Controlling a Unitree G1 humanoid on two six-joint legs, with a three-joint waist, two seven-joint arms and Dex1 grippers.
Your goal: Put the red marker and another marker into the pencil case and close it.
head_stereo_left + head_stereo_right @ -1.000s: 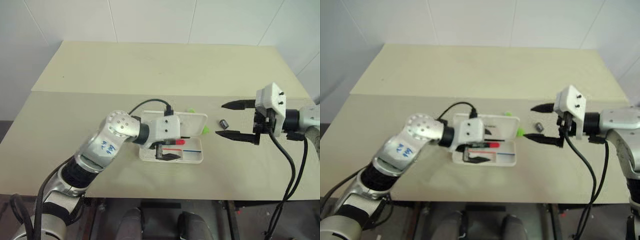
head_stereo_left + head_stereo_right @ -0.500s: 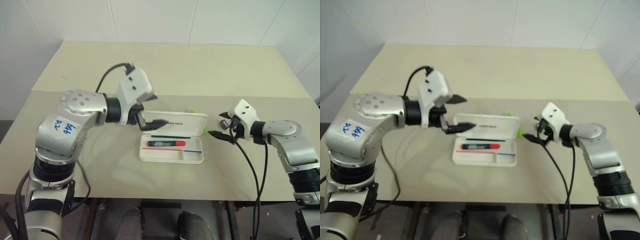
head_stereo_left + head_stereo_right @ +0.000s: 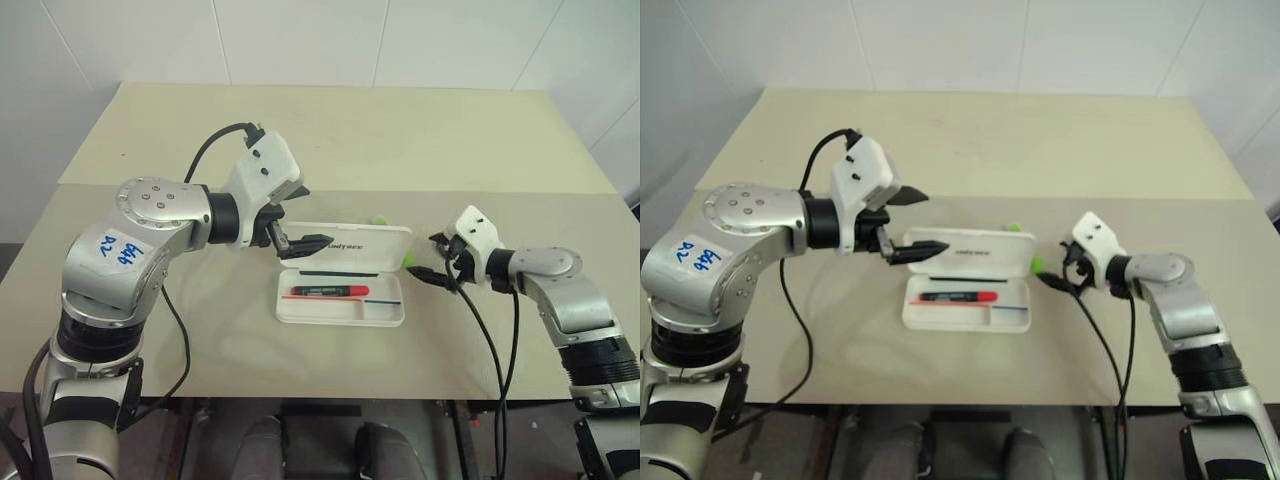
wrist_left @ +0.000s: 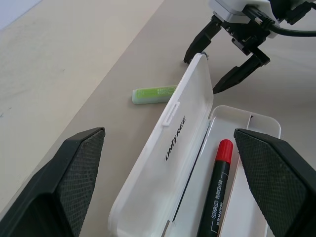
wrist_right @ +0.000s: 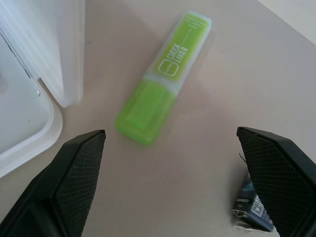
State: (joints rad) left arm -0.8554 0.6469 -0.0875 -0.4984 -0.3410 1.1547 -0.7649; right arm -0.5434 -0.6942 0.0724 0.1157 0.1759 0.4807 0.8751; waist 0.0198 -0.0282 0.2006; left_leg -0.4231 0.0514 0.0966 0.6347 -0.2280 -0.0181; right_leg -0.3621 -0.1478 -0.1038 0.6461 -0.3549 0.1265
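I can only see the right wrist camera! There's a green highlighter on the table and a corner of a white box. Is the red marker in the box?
Observer: Yes. The red marker lies flat inside the tray of the open pencil case.
Operator: Cool! Is the robot's other hand holding anything?
Observer: No. The left gripper is open and empty, near the left end of the case.
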